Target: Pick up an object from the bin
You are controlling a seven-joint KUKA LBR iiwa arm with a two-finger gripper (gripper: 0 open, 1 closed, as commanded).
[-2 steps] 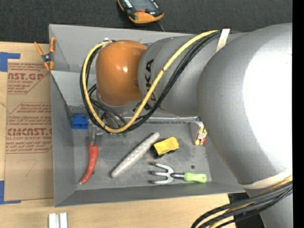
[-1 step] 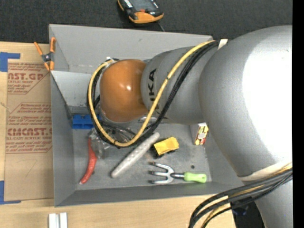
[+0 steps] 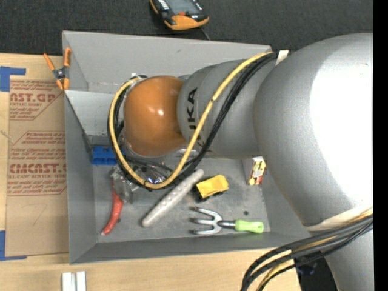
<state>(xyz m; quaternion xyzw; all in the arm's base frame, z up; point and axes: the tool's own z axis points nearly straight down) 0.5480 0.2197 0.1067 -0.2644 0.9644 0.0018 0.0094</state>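
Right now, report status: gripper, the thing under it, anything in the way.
Gripper low at grey metal bin's left, under orange wrist cover; hold unconfirmed. Nearest: red curved pepper-shaped piece, blue plastic block. Grey ridged metal rod close on its right.

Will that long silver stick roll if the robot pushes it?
Probably a little: the silver stick looks round and lies flat. It looks like straight metal, so likely stiff. The yellow block beside it might stop it.
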